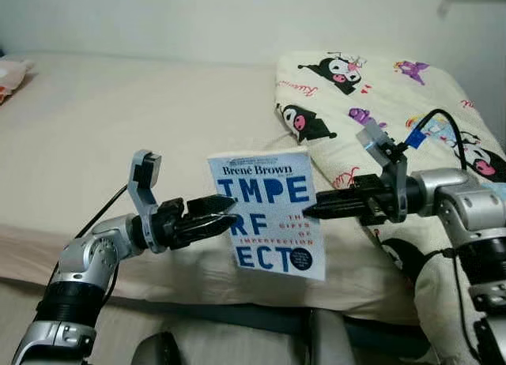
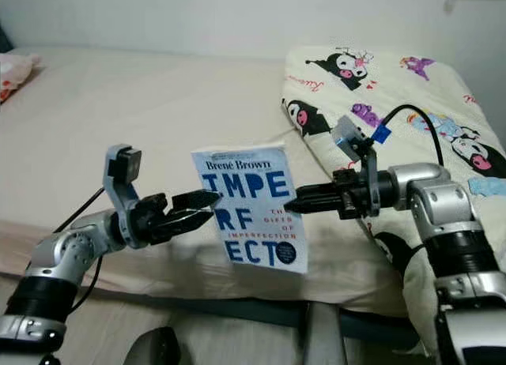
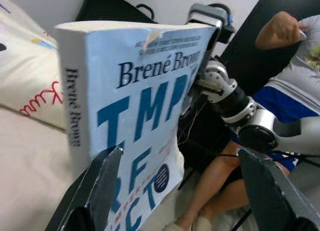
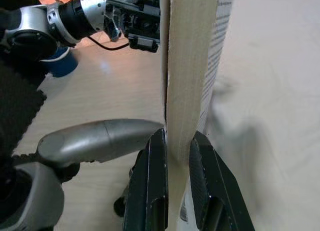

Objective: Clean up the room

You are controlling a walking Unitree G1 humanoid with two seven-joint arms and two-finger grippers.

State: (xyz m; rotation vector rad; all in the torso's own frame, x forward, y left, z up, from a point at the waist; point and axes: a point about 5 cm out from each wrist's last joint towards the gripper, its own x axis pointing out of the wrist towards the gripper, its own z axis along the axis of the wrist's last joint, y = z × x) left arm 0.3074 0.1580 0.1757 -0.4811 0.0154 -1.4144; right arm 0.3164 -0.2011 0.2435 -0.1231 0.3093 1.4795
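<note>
A light-blue paperback book point(image 1: 269, 215) with big blue letters stands upright in the air over the bed's near edge. My right gripper point(image 1: 310, 210) is shut on its right page edge; the right wrist view has both black fingers point(image 4: 150, 176) pinching the cream page block point(image 4: 190, 66). My left gripper point(image 1: 228, 213) is at the book's spine side with its fingers spread open. In the left wrist view the spine and cover point(image 3: 140, 106) stand just beyond the two parted fingers point(image 3: 105, 186).
A beige bed point(image 1: 142, 120) stretches ahead, with a cartoon-print duvet point(image 1: 379, 88) piled at the right and a pillow point(image 1: 12, 73) at far left. A seated person point(image 3: 295, 66) is behind me. A blue bucket point(image 4: 57, 63) stands on the wooden floor.
</note>
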